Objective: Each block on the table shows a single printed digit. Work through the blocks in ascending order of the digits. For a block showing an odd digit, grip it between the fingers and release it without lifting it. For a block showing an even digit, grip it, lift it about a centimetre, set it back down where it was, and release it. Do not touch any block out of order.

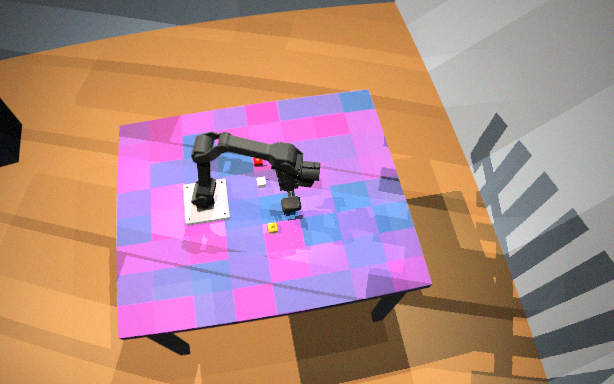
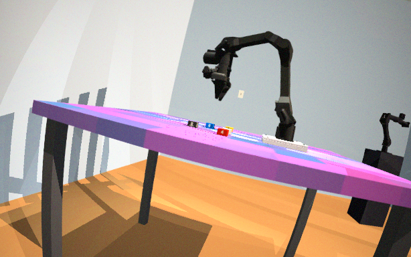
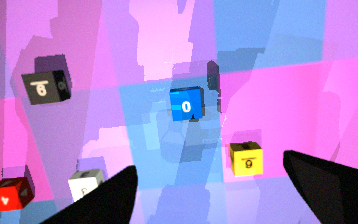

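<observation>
Top view. A black six-joint arm (image 1: pixel 247 145) (image 2: pixel 285 71) rises from a white, square base plate (image 1: pixel 190 216) (image 2: pixel 302 147) near the left edge of a table (image 1: pixel 165 320) (image 2: pixel 248 167) patterned in pink, purple and blue. It reaches toward the right edge, then bends down at the wrist. A red cube-shaped block (image 1: pixel 257 161) (image 2: pixel 222 132) (image 3: pixel 15 194) and a white cube-shaped block (image 1: pixel 261 182) (image 3: pixel 86 184) lie between plate and wrist; a yellow cube-shaped block (image 1: pixel 272 227) (image 2: pixel 229 128) (image 3: pixel 246 159) lies closer to the bottom edge. The fingertips cannot be distinguished.

Exterior view. The forearm is nearly level, and the black parallel-jaw gripper (image 1: pixel 289 186) (image 2: pixel 219 99) (image 3: pixel 208 165) hangs above the table, fingers downward. The red block, marked "4", is nearest the near edge and partly hides the yellow one. A dark grey cube-shaped block (image 2: pixel 192 124) (image 3: pixel 44 88) and a blue cube-shaped block (image 2: pixel 210 125) (image 3: pixel 186 104) lie farther toward the left corner.

Wrist view. The fingers are spread, released, with nothing grasped. The blue block shows "0". The dark grey and yellow blocks each bear a rounded digit with a bar, 6 or 9 according to orientation. The left-hand finger in this view covers part of the white block, though its digit can still be seen; the red block is cut off by the frame.
</observation>
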Robot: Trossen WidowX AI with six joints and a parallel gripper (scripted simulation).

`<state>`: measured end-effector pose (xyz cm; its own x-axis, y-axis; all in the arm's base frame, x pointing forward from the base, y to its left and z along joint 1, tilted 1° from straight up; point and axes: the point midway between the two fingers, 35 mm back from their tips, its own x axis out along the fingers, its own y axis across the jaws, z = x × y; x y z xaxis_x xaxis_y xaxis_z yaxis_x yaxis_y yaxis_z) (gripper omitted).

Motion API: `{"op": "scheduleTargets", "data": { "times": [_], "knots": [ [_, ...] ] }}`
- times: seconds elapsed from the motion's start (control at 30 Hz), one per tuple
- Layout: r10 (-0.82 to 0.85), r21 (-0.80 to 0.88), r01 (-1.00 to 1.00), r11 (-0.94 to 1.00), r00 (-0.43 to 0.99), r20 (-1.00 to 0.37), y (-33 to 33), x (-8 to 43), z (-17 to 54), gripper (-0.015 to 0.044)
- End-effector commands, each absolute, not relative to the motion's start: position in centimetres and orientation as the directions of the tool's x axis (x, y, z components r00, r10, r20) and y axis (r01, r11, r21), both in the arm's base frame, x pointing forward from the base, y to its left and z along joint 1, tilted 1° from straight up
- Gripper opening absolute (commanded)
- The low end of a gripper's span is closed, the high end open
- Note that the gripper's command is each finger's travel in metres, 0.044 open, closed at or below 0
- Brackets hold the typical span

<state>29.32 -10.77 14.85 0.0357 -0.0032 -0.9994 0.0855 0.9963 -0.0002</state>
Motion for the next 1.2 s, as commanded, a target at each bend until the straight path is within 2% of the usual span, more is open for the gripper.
{"op": "scheduleTargets", "data": {
  "times": [0.0,0.27,0.5,1.17],
  "knots": [
    [-0.001,0.002,0.081,0.997,0.039,-0.999,-10.8,29.3,14.9,0.0400],
    [-0.001,0.002,0.081,0.997,0.039,-0.999,-10.8,29.4,14.6,0.0400],
    [-0.001,0.002,0.081,0.997,0.039,-0.999,-10.8,29.7,7.0,0.0400],
    [-0.001,0.002,0.081,0.997,0.039,-0.999,-10.8,29.8,4.8,0.0400]
  ]
}}
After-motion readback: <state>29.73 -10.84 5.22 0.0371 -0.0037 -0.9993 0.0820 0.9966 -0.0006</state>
